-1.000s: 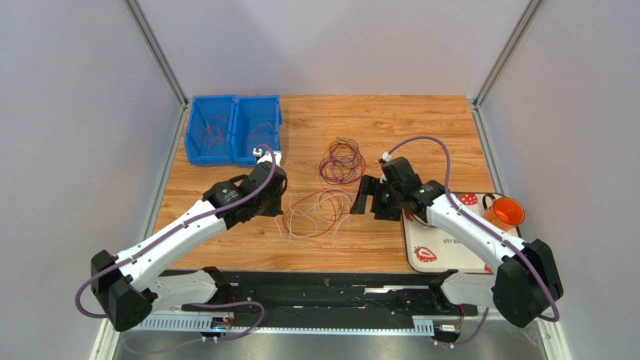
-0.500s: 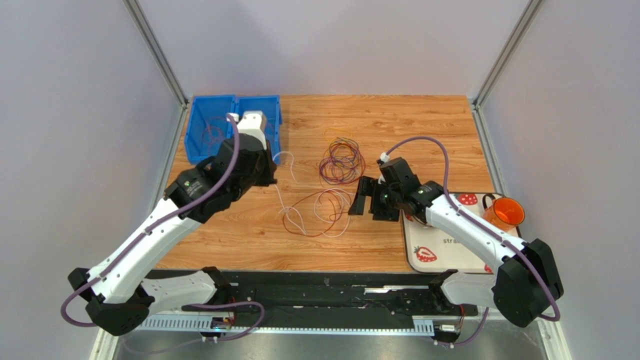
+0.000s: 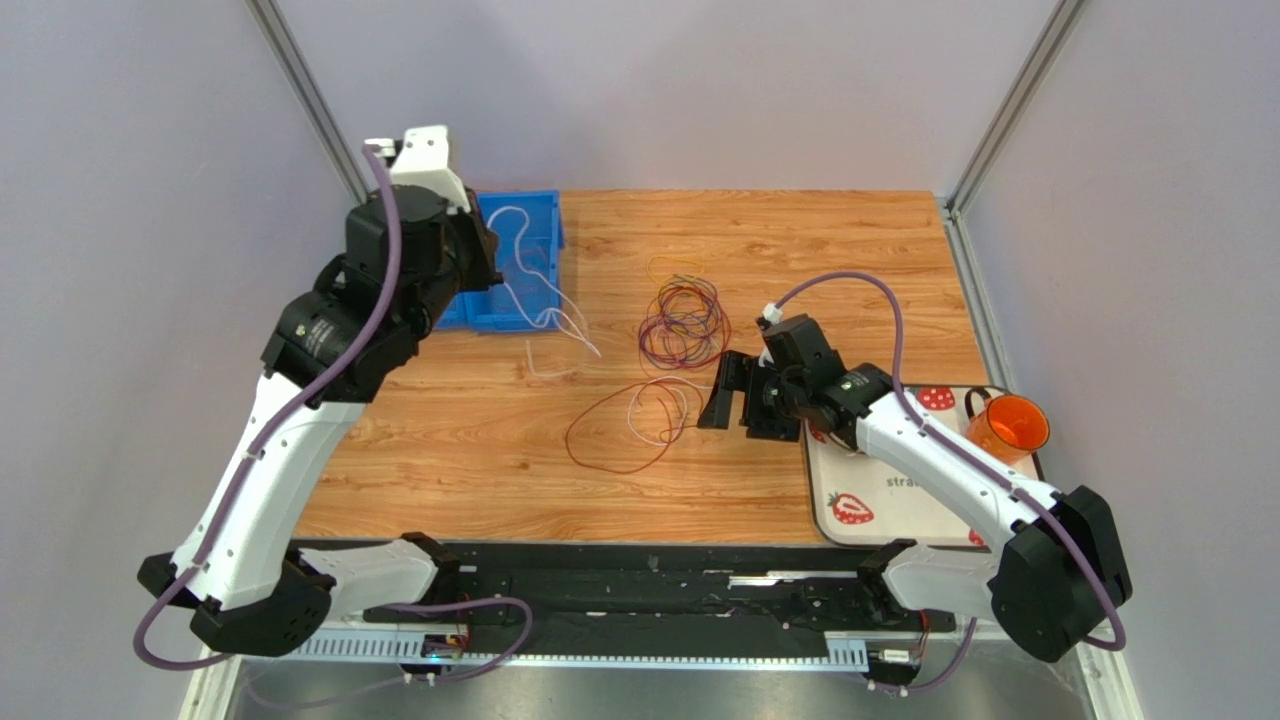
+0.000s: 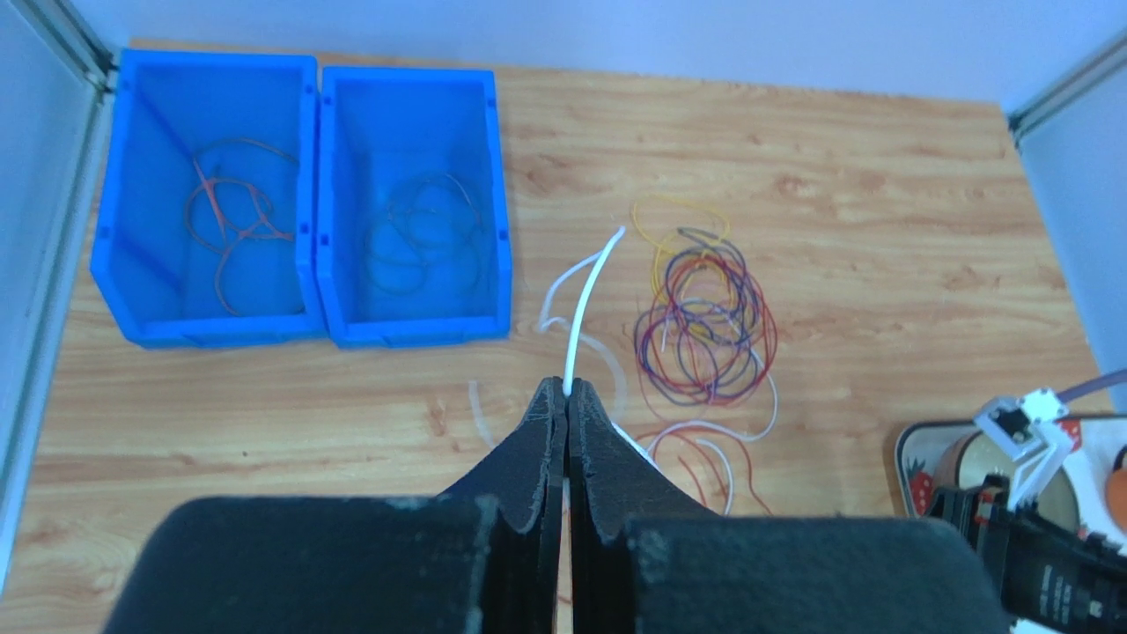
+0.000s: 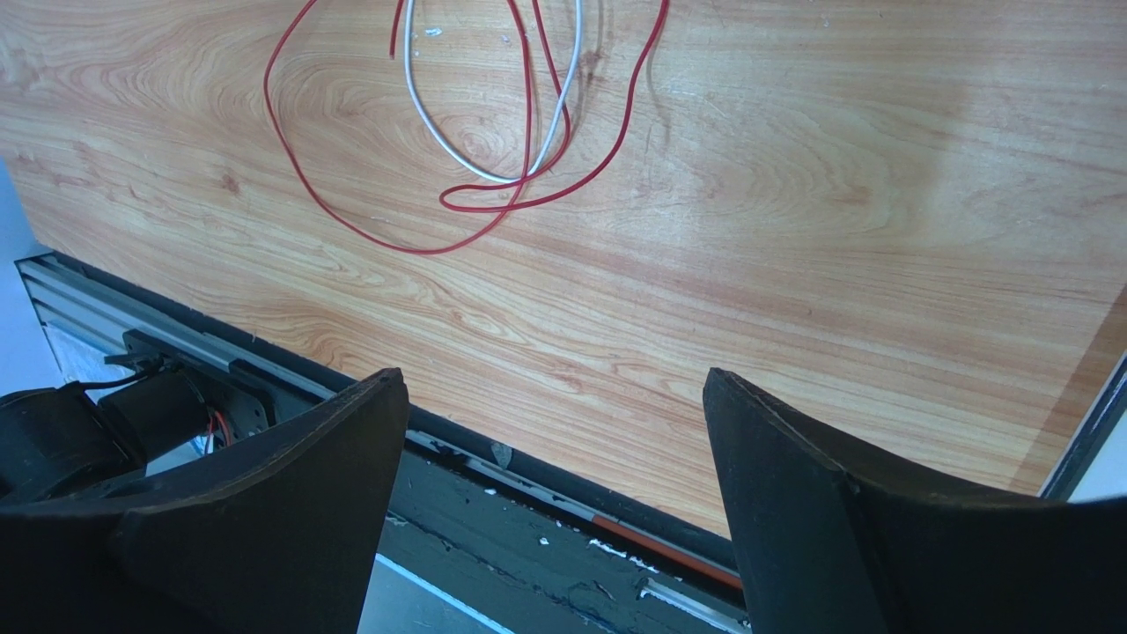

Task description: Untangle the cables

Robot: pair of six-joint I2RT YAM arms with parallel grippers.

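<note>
A tangle of purple, red, yellow and dark cables (image 3: 684, 323) lies mid-table; it also shows in the left wrist view (image 4: 701, 317). A loose red cable loop (image 3: 624, 428) with a white strand lies in front of it, and shows in the right wrist view (image 5: 529, 198). My left gripper (image 4: 566, 390) is raised near the blue bins and shut on a white cable (image 4: 589, 284), which hangs from it to the table (image 3: 529, 293). My right gripper (image 3: 736, 398) is open and empty (image 5: 553, 383), low beside the red loop.
Two blue bins stand at the back left: one (image 4: 205, 198) holds orange-red cables, the other (image 4: 413, 198) dark ones. A strawberry-print tray (image 3: 887, 495) with an orange cup (image 3: 1010, 425) sits at the right. The table's near edge rail (image 5: 556, 476) is below the right gripper.
My left arm has risen and swung back left toward the bins, drawing the white cable out of the red loop pile. The right arm has barely moved.
</note>
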